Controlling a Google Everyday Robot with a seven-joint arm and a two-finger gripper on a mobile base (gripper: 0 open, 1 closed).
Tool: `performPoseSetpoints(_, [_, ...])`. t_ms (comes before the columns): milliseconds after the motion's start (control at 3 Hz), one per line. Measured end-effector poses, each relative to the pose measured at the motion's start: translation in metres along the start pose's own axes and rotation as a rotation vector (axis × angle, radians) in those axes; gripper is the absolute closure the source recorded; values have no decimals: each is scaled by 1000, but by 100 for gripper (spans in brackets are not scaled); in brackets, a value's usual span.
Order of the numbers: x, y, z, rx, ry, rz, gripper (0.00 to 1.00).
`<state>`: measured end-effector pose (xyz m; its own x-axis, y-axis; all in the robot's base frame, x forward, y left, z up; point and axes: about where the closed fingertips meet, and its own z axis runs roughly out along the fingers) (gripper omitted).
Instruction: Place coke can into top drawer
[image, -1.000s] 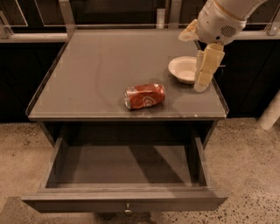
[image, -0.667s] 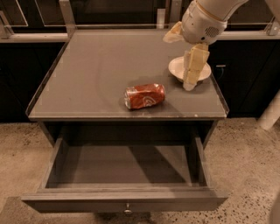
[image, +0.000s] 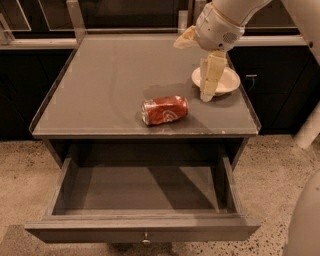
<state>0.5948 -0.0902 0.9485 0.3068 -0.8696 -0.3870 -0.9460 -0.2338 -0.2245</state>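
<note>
The coke can (image: 164, 110), red with white script, lies on its side on the grey cabinet top, near the front edge. The top drawer (image: 100, 232) is pulled out below it, its inside empty, with a small knob (image: 145, 239) at the centre of the front panel. My gripper (image: 207, 94) hangs from the pale arm at the upper right and points down over the left edge of the cream bowl. It is to the right of the can and a little behind it, apart from it. It is open and holds nothing.
A cream round bowl (image: 229, 80) sits on the right side of the cabinet top (image: 100, 90), partly behind the gripper. Dark cabinets and a metal rail run along the back. A pale post (image: 310, 125) stands at the right on the speckled floor.
The arm and gripper have moved left, from the bowl's right side to its left edge, closer to the can. The can and the drawer have not moved.
</note>
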Motion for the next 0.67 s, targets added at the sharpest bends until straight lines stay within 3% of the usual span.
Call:
performPoseSetpoints(333, [1, -8, 8, 28, -26, 8, 0])
performPoseSetpoints(667, [-5, -25, 24, 13, -69, -45, 0])
